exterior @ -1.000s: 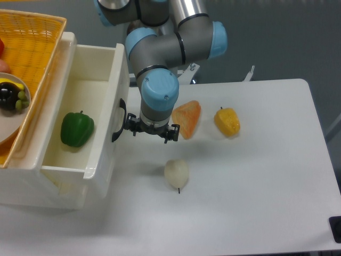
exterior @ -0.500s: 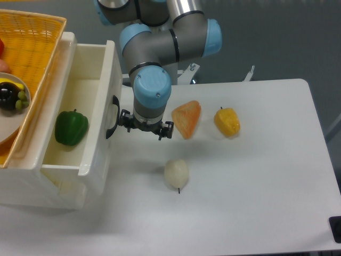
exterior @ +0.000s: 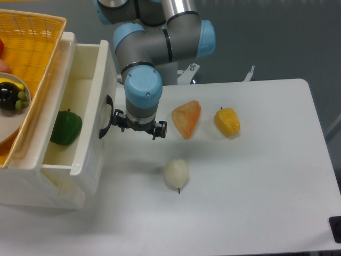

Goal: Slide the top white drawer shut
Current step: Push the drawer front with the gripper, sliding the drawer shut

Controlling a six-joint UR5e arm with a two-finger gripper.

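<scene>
My gripper (exterior: 136,126) hung just beside the black handle of the top white drawer (exterior: 91,114), which stood partly open. I could not tell how my jaws stood.

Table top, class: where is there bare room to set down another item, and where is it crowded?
Free: the table right of the yellow pepper, and the front strip below the white onion. Crowded: between the top white drawer, the gripper and the orange piece.
</scene>
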